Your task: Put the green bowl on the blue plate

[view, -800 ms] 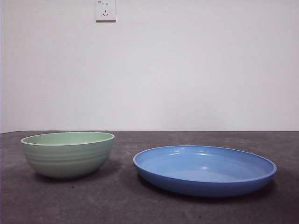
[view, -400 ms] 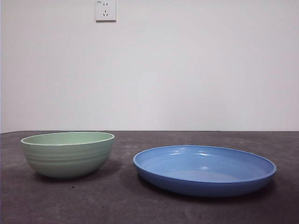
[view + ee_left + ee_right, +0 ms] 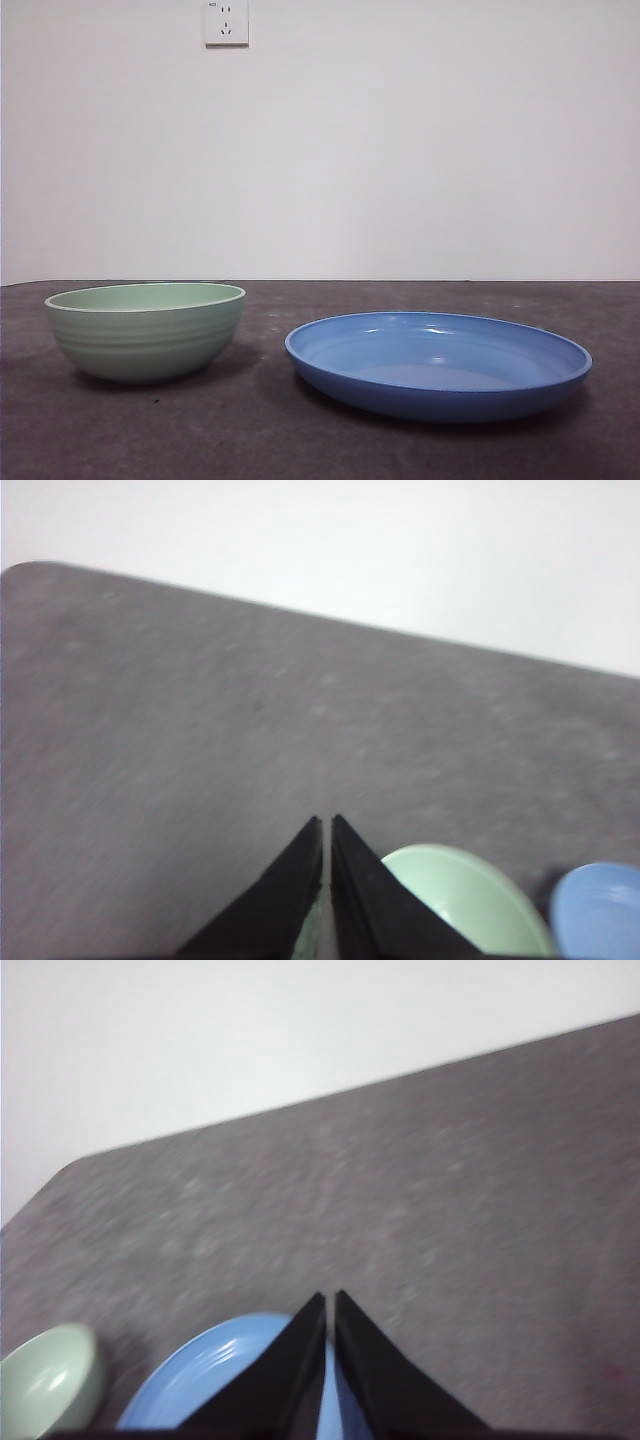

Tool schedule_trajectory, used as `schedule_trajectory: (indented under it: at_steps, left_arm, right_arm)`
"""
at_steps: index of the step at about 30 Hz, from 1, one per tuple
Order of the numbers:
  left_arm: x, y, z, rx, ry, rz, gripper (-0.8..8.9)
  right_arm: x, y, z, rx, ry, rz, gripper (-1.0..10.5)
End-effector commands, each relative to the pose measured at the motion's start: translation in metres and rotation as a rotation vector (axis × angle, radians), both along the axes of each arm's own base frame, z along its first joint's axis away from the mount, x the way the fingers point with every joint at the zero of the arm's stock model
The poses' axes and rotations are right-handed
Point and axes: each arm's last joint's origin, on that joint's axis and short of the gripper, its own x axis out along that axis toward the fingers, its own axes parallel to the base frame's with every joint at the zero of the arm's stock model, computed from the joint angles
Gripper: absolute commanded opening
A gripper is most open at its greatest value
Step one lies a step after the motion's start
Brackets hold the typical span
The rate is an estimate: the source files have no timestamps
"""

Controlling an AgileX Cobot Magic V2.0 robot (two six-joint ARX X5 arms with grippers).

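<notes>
Both grippers are hanging above the table with nothing in them: your left gripper (image 3: 326, 825) is showing its jaws pressed almost together, tips nearly touching, and your right gripper (image 3: 329, 1302) is looking the same. Neither arm is showing in the front view. The green bowl (image 3: 146, 330) is sitting upright on the grey table (image 3: 250, 440), beside the blue plate (image 3: 438, 364) and apart from it, a strip of bare table lying between them.

In the left wrist view the bowl is lying close under those jaws, so you are probably best reaching with the left arm. Be spreading the jaws first, then be lowering one jaw inside the rim and one outside, pinching the wall squarely. Be lifting high enough to clear the plate's raised rim, centring over it before releasing.
</notes>
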Motion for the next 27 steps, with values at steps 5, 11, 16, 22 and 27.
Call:
schedule_trajectory:
  at_steps: [5,11,16,22,27]
  left_arm:
    - [0.01,-0.008,0.034,-0.12,0.094,-0.2,0.15]
    - [0.022,-0.017,0.043,-0.173,0.259,-0.391,0.15]
    - [0.033,-0.028,0.043,-0.21,0.325,-0.545,0.15]
    - [0.041,-0.039,0.04,-0.21,0.378,-0.624,0.15]
    - [0.042,-0.042,0.039,-0.165,0.354,-0.661,0.19]
  right_arm:
    - [0.004,0.005,0.029,0.056,0.085,0.163,0.1]
    - [0.014,0.01,0.039,0.098,0.169,0.308,0.1]
    - [0.023,0.014,0.035,0.105,0.224,0.409,0.1]
    - [0.028,0.019,0.027,0.062,0.299,0.473,0.1]
    - [0.027,0.021,0.026,0.004,0.274,0.52,0.1]
